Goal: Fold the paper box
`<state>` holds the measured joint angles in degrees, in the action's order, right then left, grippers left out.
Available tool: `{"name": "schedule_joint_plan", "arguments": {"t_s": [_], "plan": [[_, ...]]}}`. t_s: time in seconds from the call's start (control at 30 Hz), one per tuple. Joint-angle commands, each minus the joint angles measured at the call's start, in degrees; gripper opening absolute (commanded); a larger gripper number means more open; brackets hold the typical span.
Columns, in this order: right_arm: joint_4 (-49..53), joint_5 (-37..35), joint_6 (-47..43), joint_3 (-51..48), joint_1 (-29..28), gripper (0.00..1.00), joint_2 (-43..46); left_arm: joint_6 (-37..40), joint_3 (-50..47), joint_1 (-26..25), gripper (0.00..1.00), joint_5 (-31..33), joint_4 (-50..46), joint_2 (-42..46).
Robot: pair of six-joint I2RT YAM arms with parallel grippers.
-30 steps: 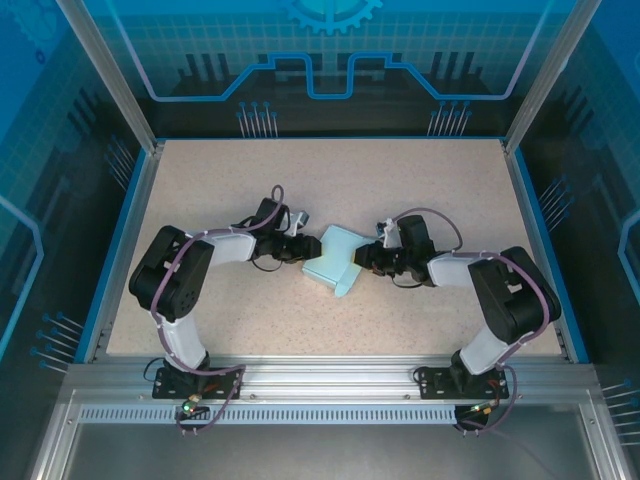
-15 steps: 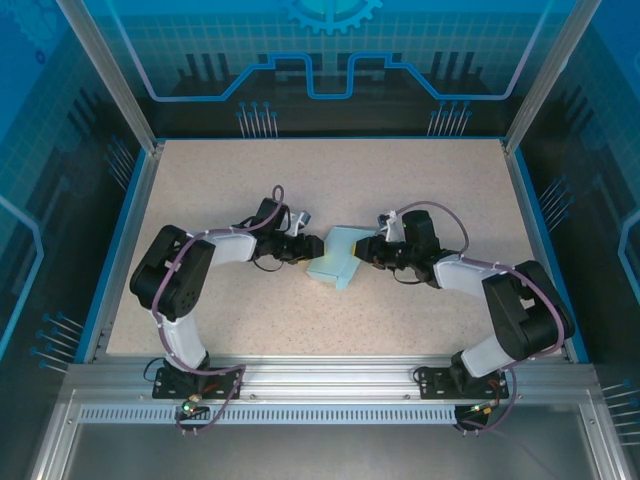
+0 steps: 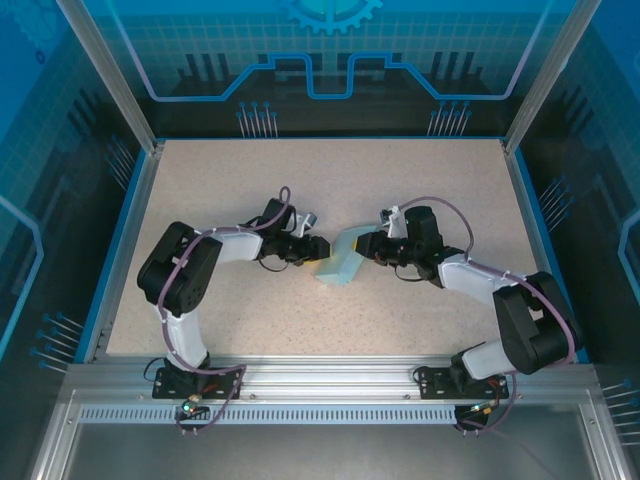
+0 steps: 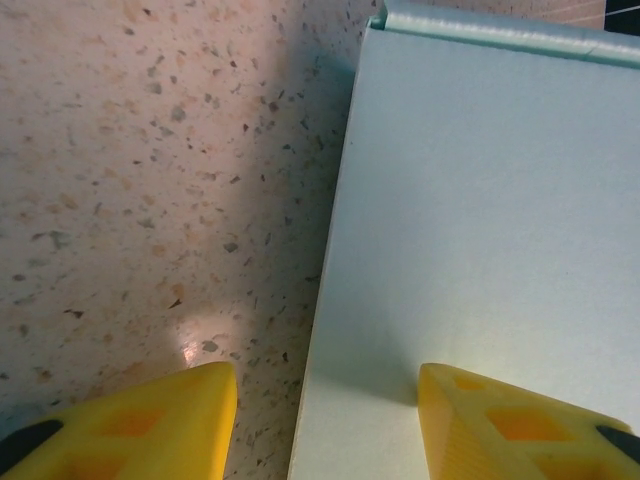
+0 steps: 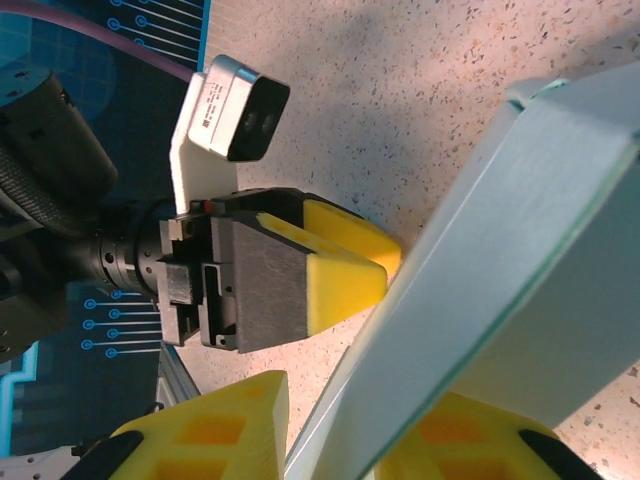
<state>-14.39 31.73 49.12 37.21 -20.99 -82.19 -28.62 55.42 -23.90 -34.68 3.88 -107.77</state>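
Paper box: the pale light-blue thin-card paper box [image 3: 342,262] sits mid-table on the speckled beige tabletop [image 3: 220,190], part-folded and tilted, with one side raised between your arms.
Right gripper: your yellow-fingered right gripper [image 3: 368,247] is clamped on a raised panel, and its wrist view has the card pinched between the pads [image 5: 335,440].
Left gripper: your left gripper [image 3: 318,247] holds nothing. Its jaws stand partway apart and straddle the card's long edge [image 4: 325,420], one finger over bare table and one over the flat panel.
Step in hand: probably squaring a wall against the right-hand hold.
Do it well: hold the right clamp steady as the anchor, and bring the left finger against the crease line, not mid-panel.
Watch: thin card buckles easily, so push slowly and stop if the panel bows.
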Motion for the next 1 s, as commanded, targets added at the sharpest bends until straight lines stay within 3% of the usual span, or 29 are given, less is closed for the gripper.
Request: {"name": "schedule_joint_plan", "arguments": {"t_s": [0.0, 0.43, 0.77, 0.97], "plan": [[1.65, -0.79, 0.02, 1.88, -0.63, 0.27, 1.33, -0.56, 0.99, -0.60, 0.52, -0.57, -0.39, -1.61], [5.32, -8.26, 2.12, 3.25, -3.14, 0.16, 1.30, -1.01, 2.22, -1.15, 0.54, -1.28, 0.31, -2.71], [13.43, -18.85, 0.86, 8.56, -7.53, 0.14, -0.84, -1.76, 2.24, -1.05, 0.58, 0.15, 1.05, -3.17], [14.57, -20.50, 1.12, 9.64, -7.57, 0.14, -3.47, -1.51, 2.33, -0.57, 0.61, 3.04, 0.45, -2.47]]}}
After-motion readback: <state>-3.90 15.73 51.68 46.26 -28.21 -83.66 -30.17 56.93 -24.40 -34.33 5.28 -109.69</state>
